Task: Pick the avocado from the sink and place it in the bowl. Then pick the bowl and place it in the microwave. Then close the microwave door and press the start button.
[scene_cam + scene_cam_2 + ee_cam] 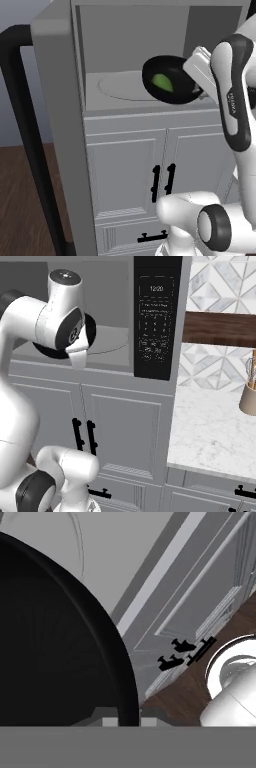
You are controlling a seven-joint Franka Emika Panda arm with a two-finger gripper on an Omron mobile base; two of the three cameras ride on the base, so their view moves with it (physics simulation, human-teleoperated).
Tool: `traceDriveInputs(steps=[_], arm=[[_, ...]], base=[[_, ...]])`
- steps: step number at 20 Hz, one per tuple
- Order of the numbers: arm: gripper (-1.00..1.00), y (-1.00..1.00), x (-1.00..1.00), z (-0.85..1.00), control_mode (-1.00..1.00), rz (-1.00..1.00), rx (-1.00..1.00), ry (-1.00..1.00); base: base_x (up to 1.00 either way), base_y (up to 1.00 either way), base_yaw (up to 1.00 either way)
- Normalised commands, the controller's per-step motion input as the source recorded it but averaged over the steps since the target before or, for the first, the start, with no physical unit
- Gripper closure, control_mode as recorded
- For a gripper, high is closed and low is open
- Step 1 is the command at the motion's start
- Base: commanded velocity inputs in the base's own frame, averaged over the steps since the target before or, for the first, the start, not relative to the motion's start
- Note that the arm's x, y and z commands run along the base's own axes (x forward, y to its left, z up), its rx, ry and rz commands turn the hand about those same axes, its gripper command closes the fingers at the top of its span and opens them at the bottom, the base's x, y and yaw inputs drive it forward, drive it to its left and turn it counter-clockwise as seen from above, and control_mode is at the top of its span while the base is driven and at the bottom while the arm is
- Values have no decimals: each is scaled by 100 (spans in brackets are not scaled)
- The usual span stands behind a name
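My gripper is shut on the right rim of the glossy black bowl. It holds the bowl tilted at the mouth of the open microwave, above the right part of the round turntable. The bright-green avocado lies inside the bowl. In the hand view the bowl is a large dark curve, and its rim runs between the fingertips of the gripper. From the right base view the bowl is mostly hidden behind my arm. The microwave door stands swung open to the left. The sink is out of view.
The door's long black bar handle juts out at the far left. The black control panel is on the microwave's right side. Grey cabinet doors with black handles are below it. A marble counter with a utensil holder lies to the right.
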Motion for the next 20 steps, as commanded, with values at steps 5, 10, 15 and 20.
traceDriveInputs(steps=[5,10,15,20], arm=[[100,2,35,-10,-100,-14,-1,0],[100,7,43,-2,-100,-7,-1,-2],[100,8,29,-5,-100,0,0,-3],[100,6,5,-24,-100,0,0,0]], base=[[0,0,0],[0,0,0],[0,0,0],[0,0,0]])
